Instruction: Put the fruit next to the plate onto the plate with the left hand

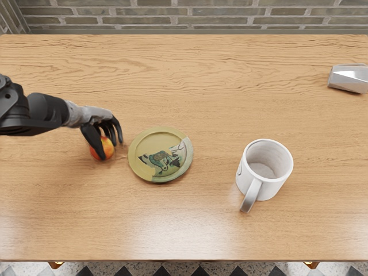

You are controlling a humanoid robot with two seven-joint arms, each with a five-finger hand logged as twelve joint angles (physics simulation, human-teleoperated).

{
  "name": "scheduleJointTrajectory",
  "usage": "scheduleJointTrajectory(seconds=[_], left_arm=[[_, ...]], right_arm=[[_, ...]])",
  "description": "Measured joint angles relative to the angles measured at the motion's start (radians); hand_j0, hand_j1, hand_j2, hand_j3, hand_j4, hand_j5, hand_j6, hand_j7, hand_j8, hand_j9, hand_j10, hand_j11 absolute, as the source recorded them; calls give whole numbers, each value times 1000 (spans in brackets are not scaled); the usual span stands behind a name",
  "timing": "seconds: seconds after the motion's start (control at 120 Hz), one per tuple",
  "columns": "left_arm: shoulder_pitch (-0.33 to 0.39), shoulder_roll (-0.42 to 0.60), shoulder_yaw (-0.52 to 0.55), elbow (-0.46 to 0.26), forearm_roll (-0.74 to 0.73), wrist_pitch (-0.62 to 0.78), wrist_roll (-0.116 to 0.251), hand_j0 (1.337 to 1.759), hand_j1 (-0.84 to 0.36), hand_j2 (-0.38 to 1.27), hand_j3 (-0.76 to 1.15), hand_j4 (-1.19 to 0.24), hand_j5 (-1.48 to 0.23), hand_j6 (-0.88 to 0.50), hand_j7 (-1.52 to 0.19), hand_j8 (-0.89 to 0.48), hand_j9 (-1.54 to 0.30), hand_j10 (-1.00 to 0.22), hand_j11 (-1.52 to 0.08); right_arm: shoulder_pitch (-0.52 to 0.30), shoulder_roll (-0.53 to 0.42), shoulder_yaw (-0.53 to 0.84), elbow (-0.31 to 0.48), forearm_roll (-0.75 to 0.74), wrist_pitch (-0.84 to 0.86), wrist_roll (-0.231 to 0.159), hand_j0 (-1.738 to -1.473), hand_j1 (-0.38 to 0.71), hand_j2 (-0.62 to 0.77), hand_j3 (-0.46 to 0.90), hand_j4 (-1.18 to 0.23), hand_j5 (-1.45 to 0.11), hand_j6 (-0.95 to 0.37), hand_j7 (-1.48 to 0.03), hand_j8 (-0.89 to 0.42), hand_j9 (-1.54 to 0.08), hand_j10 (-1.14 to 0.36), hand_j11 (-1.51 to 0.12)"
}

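— fruit point(106, 149) first: where do we see it?
— we see it on the table point(190, 75), just left of the plate point(160, 154), close to the rim but not on it. it is round and orange-red, with a paler patch.
— and the left hand point(101, 130)?
— it comes in from the left edge on a dark arm with a grey wrist. we see its black fingers point(117, 131) curled down over the top of the fruit, with the thumb crossing the fruit's front. so we read the hand as closed around the fruit.
— lifted or resting?
— we cannot tell. the fruit sits low against the wood and the hand covers much of it.
— what do we make of the plate?
— it lies flat, olive-yellow, with a green and blue picture in the middle.
— anything else?
— a white mug point(263, 168) stands upright well to the right of the plate, its handle pointing toward the near edge. at the far right edge we see a pale grey faceted object on the table.
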Motion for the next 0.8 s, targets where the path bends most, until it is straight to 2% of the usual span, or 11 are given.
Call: scheduleJointTrajectory(seconds=[0.317,0.383,0.425,0.558,0.6,0.675,0.717,0.8], left_arm=[[-118,-15,0,29,-34,-1,0,1655,-280,369,0,-668,-911,-619,-906,-395,-904,-492,-900],[-149,-29,1,29,-53,-2,0,1656,-301,412,0,-666,-921,-612,-918,-343,-901,-493,-899],[-168,-47,3,28,-66,-2,0,1656,-311,390,0,-668,-918,-616,-916,-381,-900,-492,-899],[-172,-89,12,26,-90,-1,0,1657,-334,366,0,-672,-915,-605,-914,-399,-904,-504,-899],[-171,-113,15,25,-92,0,0,1657,-343,420,0,-675,-911,-620,-909,-436,-899,-520,-896],[-166,-133,26,24,-100,0,0,1657,-348,414,0,-668,-922,-630,-921,-424,-907,-516,-898],[-164,-134,30,24,-110,0,0,1657,-324,384,0,-642,-885,-611,-884,-426,-871,-507,-862],[-163,-133,34,24,-167,1,0,1658,-153,265,0,-472,-648,-452,-647,-329,-638,-382,-632]], right_arm=[[0,0,0,0,0,0,0,-1658,-349,0,0,0,0,0,0,0,0,0,0],[0,0,0,0,0,0,0,-1658,-349,0,0,0,0,0,0,0,0,0,0],[0,0,0,0,0,0,0,-1658,-349,0,0,0,0,0,0,0,0,0,0],[0,0,0,0,0,0,0,-1658,-349,0,0,0,0,0,0,0,0,0,0],[0,0,0,0,0,0,0,-1658,-349,0,0,0,0,0,0,0,0,0,0],[0,0,0,0,0,0,0,-1658,-349,0,0,0,0,0,0,0,0,0,0],[0,0,0,0,0,0,0,-1658,-349,0,0,0,0,0,0,0,0,0,0],[0,0,0,0,0,0,0,-1658,-349,0,0,0,0,0,0,0,0,0,0]])
